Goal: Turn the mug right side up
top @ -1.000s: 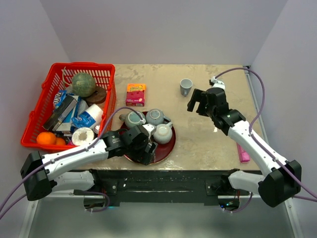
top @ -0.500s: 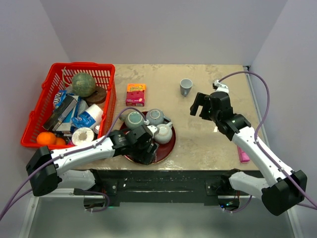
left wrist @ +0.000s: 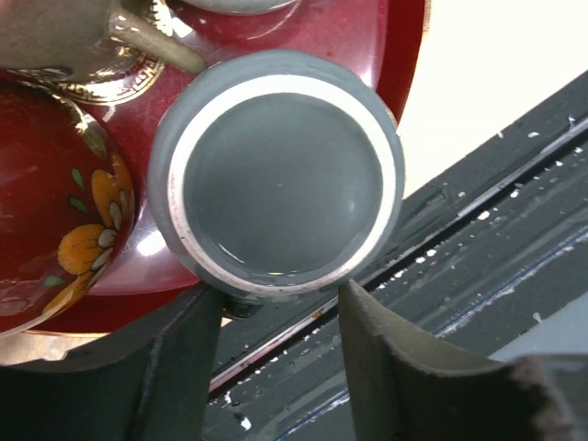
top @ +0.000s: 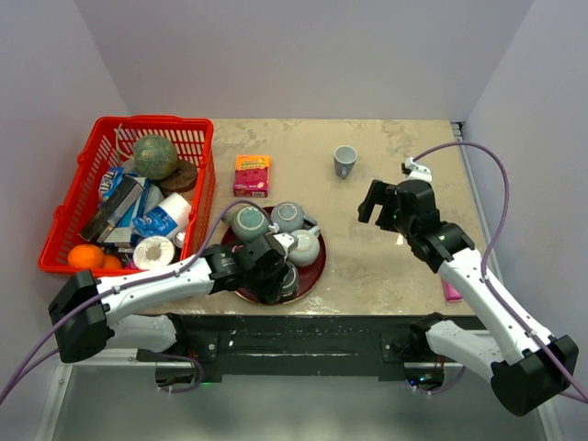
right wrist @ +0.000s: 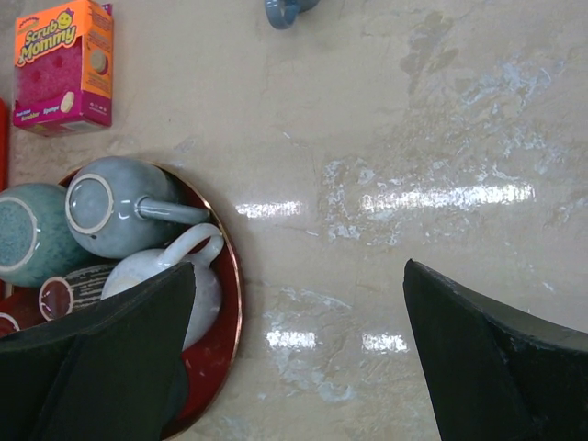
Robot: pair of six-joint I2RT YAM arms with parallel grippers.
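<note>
A grey mug (left wrist: 276,175) stands upside down on the red tray (left wrist: 303,28), showing its base with a white ring. My left gripper (left wrist: 277,299) is at the mug's near side, its fingers (left wrist: 184,367) partly drawn in. A gap remains between them, and a small dark part of the mug sits by the left finger. From above, the left gripper (top: 276,274) covers most of that mug at the tray's (top: 312,271) front. My right gripper (top: 381,204) hangs open over bare table, right of the tray, with nothing in it (right wrist: 299,276).
The tray also holds a teal pot (top: 248,220), a grey pot (right wrist: 106,218) and a white jug (top: 303,246). A small blue-grey cup (top: 344,161) stands at the back, a sponge box (top: 251,175) beside the full red basket (top: 197,138). A pink item (top: 450,285) lies right.
My left gripper's fingers have drawn in from fully open around the mug's near side. The right arm has pulled back toward the right and the near edge, still open.
</note>
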